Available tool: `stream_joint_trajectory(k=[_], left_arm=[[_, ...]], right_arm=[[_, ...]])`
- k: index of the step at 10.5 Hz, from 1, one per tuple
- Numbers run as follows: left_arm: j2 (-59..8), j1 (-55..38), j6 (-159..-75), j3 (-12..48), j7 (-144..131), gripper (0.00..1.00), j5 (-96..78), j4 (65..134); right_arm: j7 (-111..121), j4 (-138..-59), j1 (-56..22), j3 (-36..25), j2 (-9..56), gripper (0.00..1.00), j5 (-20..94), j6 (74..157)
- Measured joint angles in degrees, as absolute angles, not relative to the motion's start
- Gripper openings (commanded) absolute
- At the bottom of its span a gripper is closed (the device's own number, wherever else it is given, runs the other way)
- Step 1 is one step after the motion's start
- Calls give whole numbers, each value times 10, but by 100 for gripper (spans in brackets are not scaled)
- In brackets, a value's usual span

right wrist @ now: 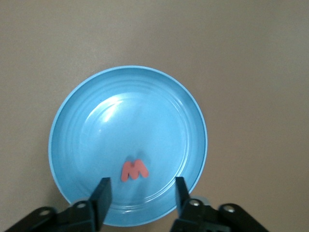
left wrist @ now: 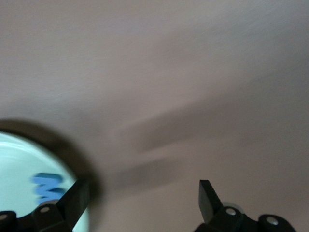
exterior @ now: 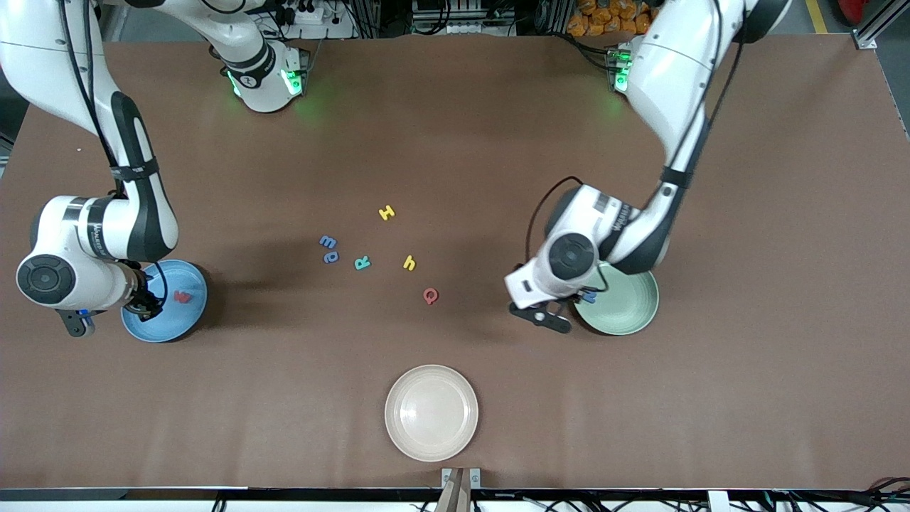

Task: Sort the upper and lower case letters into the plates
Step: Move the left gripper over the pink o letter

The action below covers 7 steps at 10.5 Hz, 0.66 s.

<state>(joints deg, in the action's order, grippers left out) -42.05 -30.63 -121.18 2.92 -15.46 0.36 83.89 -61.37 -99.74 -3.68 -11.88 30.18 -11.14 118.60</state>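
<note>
Both jaws are hanging open: the right gripper (right wrist: 140, 198) over the blue plate (exterior: 165, 328) low in frame, the left gripper (left wrist: 140, 198) beside the green plate (exterior: 625, 320). The loose letters (exterior: 387, 212) are looking light, stiff foam, best pinched across their flat edges.

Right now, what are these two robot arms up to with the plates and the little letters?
They are sorting toy letters into plates. The right pincer hangs open over the sky blue plate, where a red letter M lies. The left pincer is open at the edge of the mint green plate, which holds a blue letter. Six more letters lie loose mid-table. The cream plate, nearest the front camera, holds nothing.
</note>
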Motion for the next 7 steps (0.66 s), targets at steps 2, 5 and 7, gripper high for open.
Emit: stream_joint_trajectory(k=[2,5,7], left_arm=[[-420,-344,-1253,28,-246,100,4,831],[-431,-362,-1386,25,-287,100,4,831],[-469,-402,-1494,10,-317,100,4,831]], right_arm=[[-615,-997,-42,-115,302,100,-110,1175],[-617,-995,-55,-111,302,100,-84,1173],[-619,-995,-60,-111,302,100,-74,1173]])
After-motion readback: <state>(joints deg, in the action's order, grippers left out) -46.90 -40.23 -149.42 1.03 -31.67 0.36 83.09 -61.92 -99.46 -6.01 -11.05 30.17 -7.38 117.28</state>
